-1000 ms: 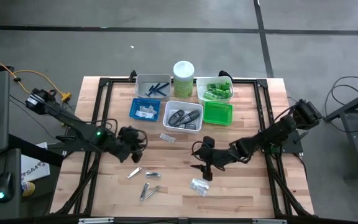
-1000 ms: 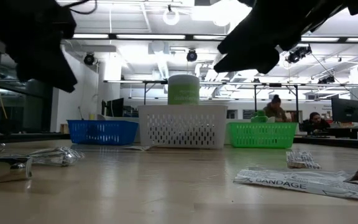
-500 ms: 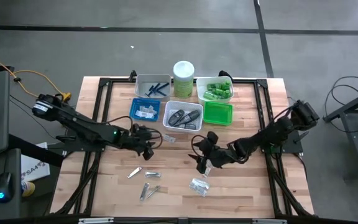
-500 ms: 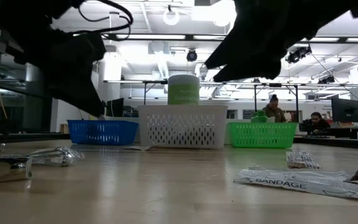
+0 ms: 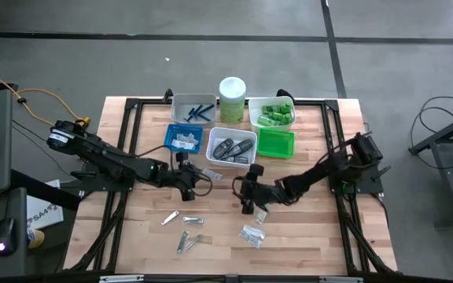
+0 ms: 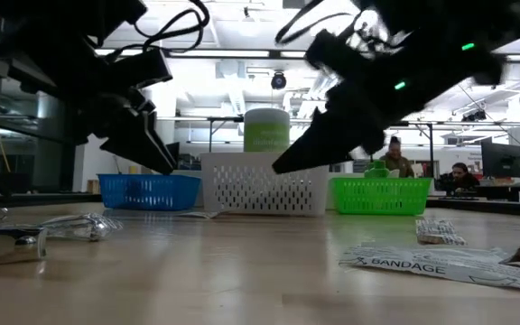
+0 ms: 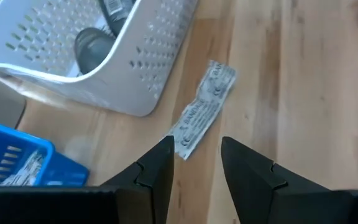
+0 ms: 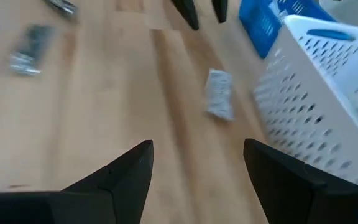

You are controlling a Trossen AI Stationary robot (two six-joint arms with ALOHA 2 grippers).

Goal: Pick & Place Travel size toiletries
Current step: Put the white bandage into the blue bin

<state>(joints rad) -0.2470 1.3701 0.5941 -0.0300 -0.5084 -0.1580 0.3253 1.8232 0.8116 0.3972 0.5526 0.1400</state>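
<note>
High view: grey cases [image 5: 231,148] in white tray [image 5: 232,158]

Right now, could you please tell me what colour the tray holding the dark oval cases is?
White tray, clearest in the high view.

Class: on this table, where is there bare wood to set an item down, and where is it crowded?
Bare wood: the right side, between the green tray and the table's right edge; also the left front corner. Crowded: the trays at the back, and the clippers and packets in front.
</note>
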